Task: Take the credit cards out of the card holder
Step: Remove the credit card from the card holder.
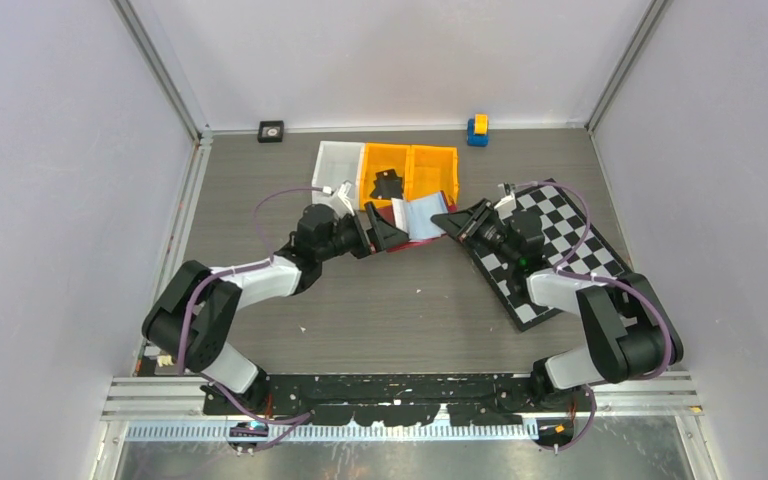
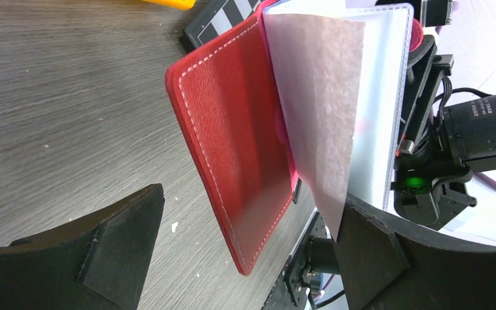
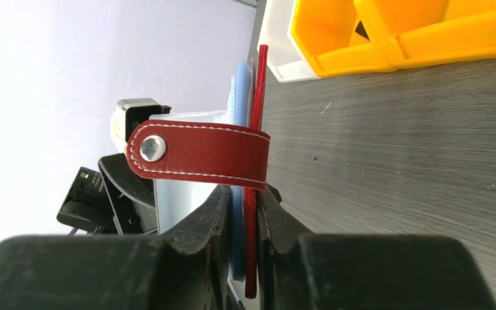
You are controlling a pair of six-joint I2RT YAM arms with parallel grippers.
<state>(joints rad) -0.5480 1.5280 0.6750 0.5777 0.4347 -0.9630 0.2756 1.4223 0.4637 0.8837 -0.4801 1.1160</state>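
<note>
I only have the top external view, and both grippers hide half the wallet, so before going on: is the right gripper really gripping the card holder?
Observer: Yes. The right wrist view shows the right gripper shut on the card holder, pinching it edge-on together with its bluish sleeves.
Operator: Is the snap tab undone?
Observer: Yes. The snap tab sticks out free, with its stud bare.
Operator: And the left gripper?
Observer: The left gripper is open, its fingers on either side of the opened red cover.
</note>
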